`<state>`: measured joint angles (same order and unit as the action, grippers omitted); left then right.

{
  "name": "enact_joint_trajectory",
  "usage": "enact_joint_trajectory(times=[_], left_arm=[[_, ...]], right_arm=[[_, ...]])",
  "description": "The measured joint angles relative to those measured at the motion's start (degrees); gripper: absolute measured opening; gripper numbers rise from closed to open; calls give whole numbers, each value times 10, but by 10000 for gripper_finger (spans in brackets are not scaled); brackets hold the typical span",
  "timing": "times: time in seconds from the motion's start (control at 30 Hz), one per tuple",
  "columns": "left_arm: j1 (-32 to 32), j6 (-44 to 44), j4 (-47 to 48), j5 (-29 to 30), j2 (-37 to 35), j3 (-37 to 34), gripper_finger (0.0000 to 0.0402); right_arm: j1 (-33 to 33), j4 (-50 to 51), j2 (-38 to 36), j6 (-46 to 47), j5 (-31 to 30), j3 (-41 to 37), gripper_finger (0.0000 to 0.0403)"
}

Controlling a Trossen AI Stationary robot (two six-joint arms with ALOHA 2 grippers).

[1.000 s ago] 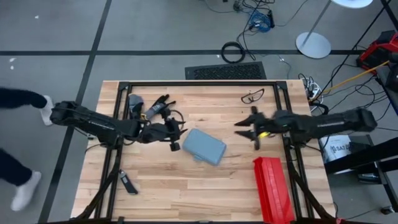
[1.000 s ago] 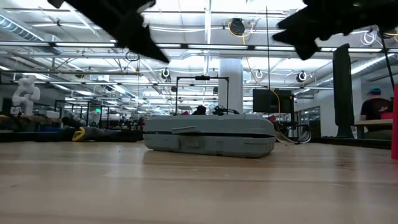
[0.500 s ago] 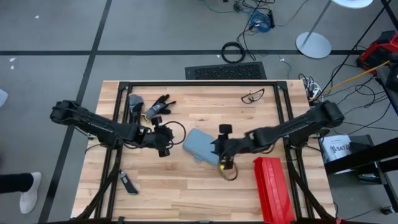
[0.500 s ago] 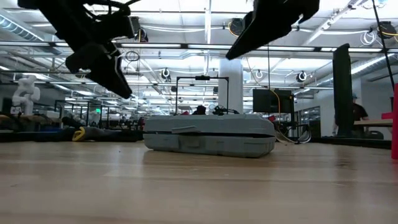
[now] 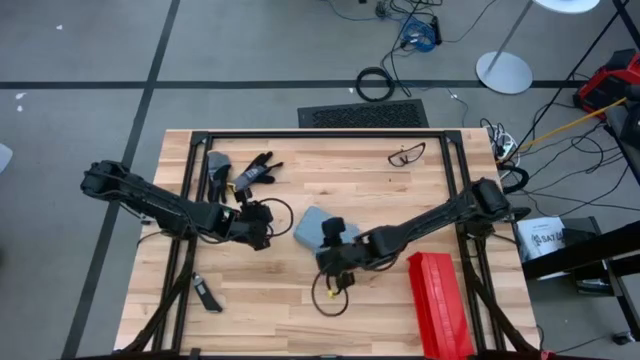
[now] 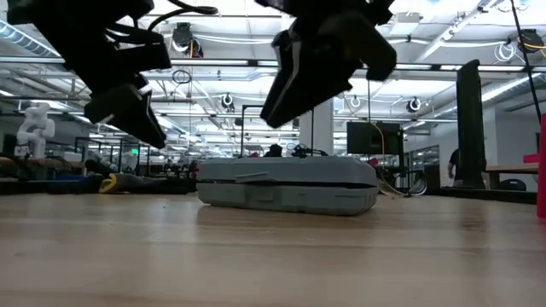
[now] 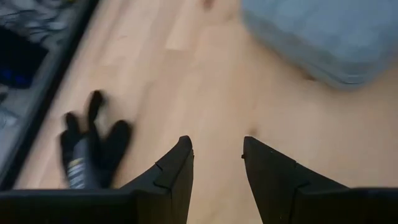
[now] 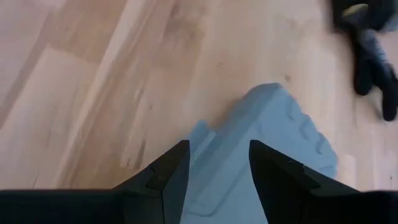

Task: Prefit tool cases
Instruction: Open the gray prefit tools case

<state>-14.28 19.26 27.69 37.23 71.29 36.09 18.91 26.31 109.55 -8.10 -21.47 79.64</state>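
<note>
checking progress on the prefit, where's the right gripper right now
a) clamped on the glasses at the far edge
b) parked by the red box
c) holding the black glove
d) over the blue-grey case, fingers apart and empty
d: the high view shows the right gripper reached across over the blue-grey case, and its wrist view shows the fingers apart above the case with nothing between them.

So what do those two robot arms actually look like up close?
Both arms are dark, almost black, slim and jointed, each with a loose black cable looping near its wrist. The left gripper and right gripper each end in two black, wedge-shaped fingers with flat inner faces. No markings show on them.
</note>
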Motion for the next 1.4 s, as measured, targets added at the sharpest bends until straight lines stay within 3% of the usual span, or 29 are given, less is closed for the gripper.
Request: enact_joint_trajectory(times=[0.2, 0.5, 0.83, 1.03, 1.2, 1.4], left_arm=[[0, 79, 49, 44, 0, 0, 146], [0, 201, 182, 83, 0, 0, 146], [0, 225, 193, 108, 0, 0, 146], [0, 225, 192, 110, 0, 0, 146], [0, 235, 191, 110, 0, 0, 146], [0, 240, 191, 111, 0, 1, 146]], right_arm=[[17, 35, 52, -18, -67, 39, 162], [18, 4, 102, -24, -79, 39, 162], [19, -17, 141, -58, -172, 39, 158], [19, -18, 141, -75, -218, 39, 114], [20, -17, 141, -95, -224, 39, 23], [31, -27, 130, -106, -253, 38, 9]])
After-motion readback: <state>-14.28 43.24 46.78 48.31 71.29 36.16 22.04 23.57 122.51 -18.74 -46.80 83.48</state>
